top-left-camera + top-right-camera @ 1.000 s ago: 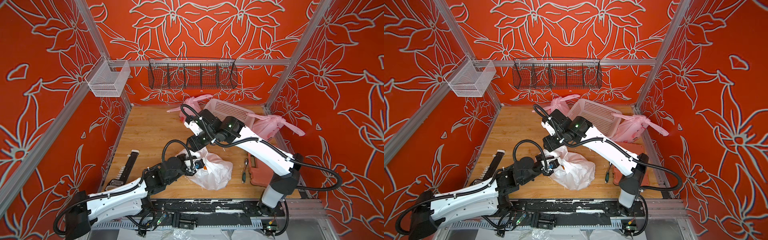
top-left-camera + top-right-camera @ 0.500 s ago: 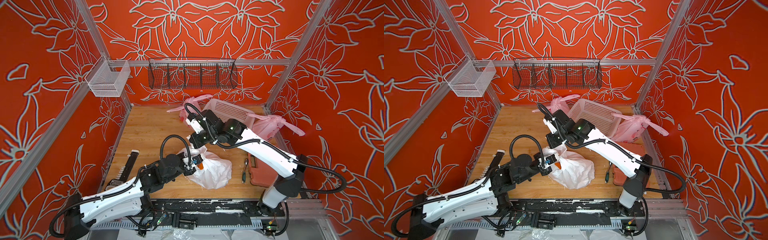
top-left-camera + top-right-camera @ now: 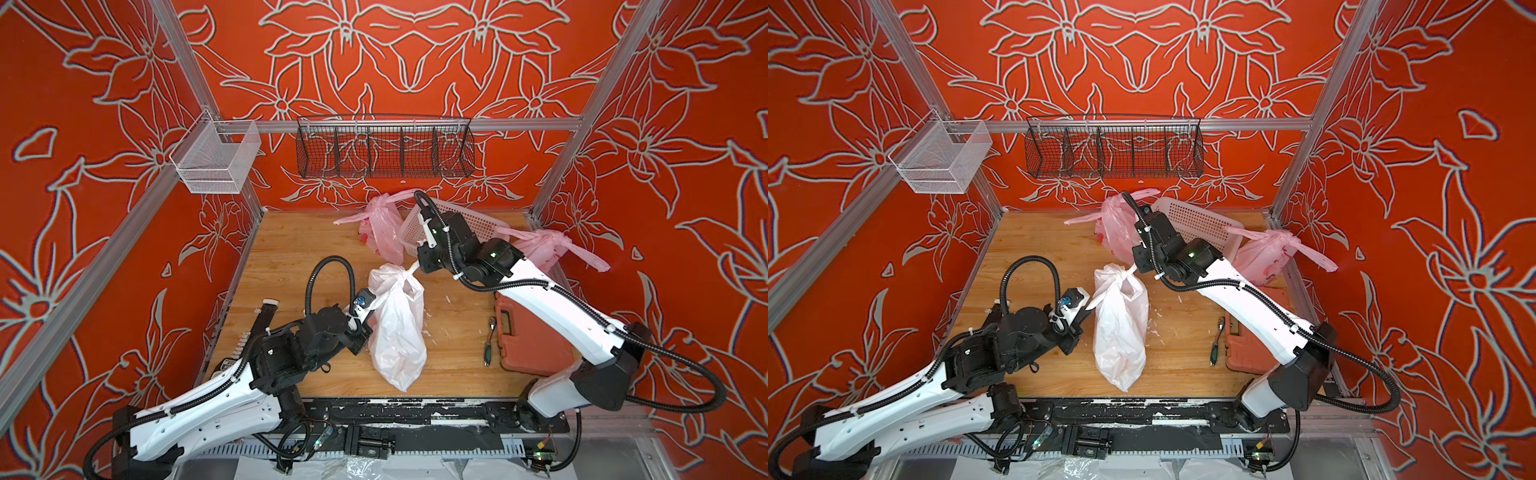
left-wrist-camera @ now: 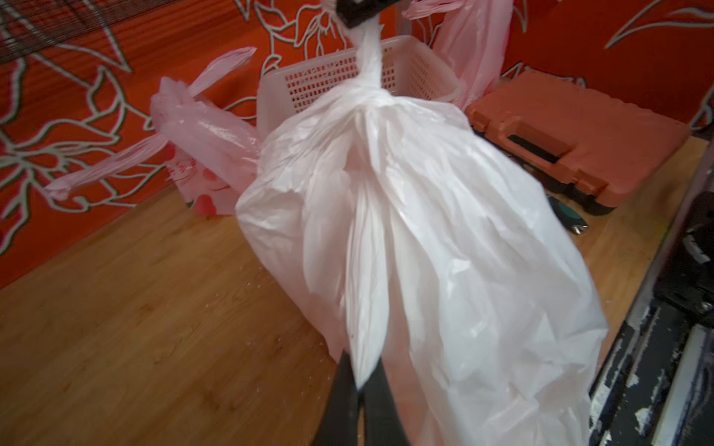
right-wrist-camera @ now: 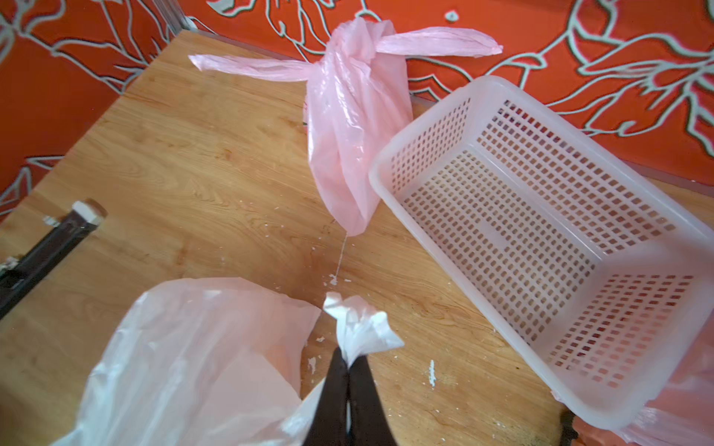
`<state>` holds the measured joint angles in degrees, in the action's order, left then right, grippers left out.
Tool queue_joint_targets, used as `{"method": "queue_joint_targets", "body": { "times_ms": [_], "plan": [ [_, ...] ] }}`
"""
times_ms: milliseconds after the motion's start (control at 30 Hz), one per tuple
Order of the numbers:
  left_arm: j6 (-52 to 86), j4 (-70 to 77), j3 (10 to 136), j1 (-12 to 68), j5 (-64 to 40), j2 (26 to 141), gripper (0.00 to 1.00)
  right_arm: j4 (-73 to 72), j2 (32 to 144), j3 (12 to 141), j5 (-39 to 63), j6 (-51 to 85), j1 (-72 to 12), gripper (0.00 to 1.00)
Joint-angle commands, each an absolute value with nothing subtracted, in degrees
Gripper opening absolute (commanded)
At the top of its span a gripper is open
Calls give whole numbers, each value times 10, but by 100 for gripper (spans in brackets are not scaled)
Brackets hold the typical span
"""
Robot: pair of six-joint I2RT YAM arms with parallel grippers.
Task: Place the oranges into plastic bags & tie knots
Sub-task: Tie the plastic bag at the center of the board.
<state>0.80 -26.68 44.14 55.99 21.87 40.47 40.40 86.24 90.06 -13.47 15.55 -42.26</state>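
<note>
white bag (image 3: 397,332), where is it? —k
mid-table (image 3: 291,257), stretched between the two arms, bunched neck toward the back wall. cannot tell whether its bottom rests on the wood. —r
left gripper (image 3: 365,311)? —k
clenched on one strap. its wrist view shows the dark fingers (image 4: 342,390) pinched over a flat white strip that runs up to the knot (image 4: 371,102). —r
right gripper (image 3: 415,268)? —k
clamped on the other strap end, with a tuft of plastic poking out past the tips. that strap is taut down to the knot. —r
other bags? —k
pink bag (image 3: 384,232) by the back wall, just beside the white perforated basket (image 3: 490,226), knotted, ears out. second pink bag (image 3: 540,249) at the right edge, also knotted, behind the orange tool case (image 3: 536,345). fruit not discernible through the plastic. —r
</note>
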Motion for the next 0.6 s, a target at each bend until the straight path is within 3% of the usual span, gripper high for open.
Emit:
{"method": "queue_joint_targets", "body": {
  "times_ms": [0,67,267,500,567],
  "plan": [
    [138,-381,460,563,375,386,0,376,844,883,-225,132,-384,0],
    [239,-436,467,561,445,382,0,376,839,868,-235,130,-364,0],
    [406,-566,479,558,476,372,0,375,833,823,-221,146,-285,0],
    [459,-616,470,556,481,326,0,384,861,844,-206,136,-251,0],
    [404,-563,466,556,451,321,0,388,873,869,-180,122,-250,0]
  ]
}}
